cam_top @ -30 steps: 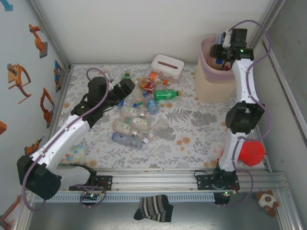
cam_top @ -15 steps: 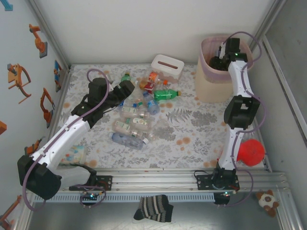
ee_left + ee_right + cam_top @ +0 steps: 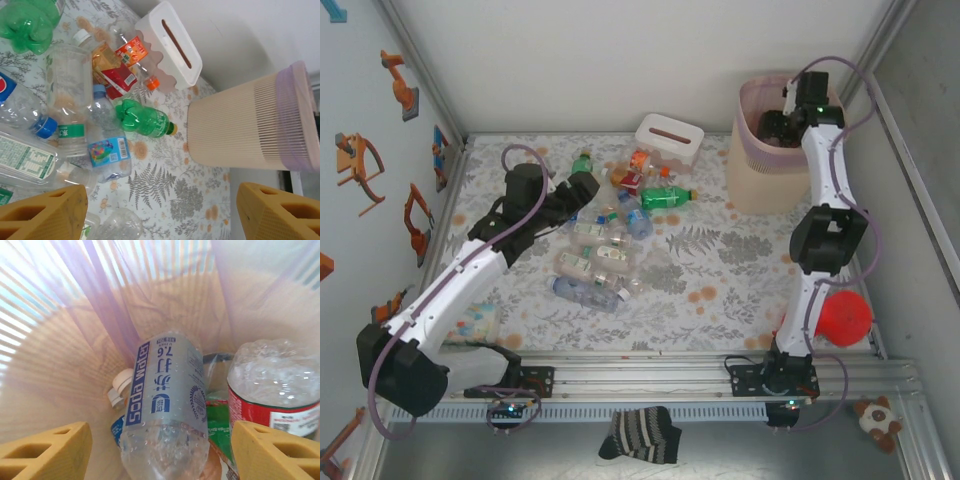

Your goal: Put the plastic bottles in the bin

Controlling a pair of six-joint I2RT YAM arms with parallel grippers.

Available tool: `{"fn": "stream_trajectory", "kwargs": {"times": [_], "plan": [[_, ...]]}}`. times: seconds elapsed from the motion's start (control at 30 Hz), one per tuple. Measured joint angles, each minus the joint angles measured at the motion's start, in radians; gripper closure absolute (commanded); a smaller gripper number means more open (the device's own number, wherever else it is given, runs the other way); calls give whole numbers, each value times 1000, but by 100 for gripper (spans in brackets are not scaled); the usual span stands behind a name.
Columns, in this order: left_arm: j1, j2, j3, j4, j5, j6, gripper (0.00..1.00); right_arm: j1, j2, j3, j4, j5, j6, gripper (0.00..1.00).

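Bottle (image 3: 165,405), clear with blue label, in pink-lined bin (image 3: 60,365); left fingers (image 3: 40,215) and right fingers (image 3: 45,450) apart

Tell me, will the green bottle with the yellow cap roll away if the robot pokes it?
Probably: the green bottle is round and lies on its side on the flat table. It looks empty, so it is likely light and would scoot easily. Its thin plastic may dent if squeezed.

Robot lab cell, and here we are inside it
White panel walls (image 3: 620,60), aluminium frame (image 3: 650,372) up front, left arm (image 3: 460,278) and right arm (image 3: 828,190) bolted to it, a floral cloth (image 3: 720,270) spread beneath
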State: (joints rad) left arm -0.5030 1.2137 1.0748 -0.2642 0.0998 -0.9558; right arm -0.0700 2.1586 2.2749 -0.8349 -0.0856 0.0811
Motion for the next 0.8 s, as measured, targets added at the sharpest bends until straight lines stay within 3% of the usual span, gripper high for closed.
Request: {"fn": "stream_trajectory", "kwargs": {"times": [0.2,0.4,0.63,0.8], "plan": [[1,50,62,-117,-33,83,22,0,-106,-7,1,-20,0,28],[1,81,137,-292,-148,127,26,2,-231,-94,8,-50,12,28],[-10,74,85,-457,-290,-51,28,10,-346,-245,47,-79,46,28],[-80,65,-42,-505,-303,-201,28,22,-401,-319,66,-105,59,29]]}}
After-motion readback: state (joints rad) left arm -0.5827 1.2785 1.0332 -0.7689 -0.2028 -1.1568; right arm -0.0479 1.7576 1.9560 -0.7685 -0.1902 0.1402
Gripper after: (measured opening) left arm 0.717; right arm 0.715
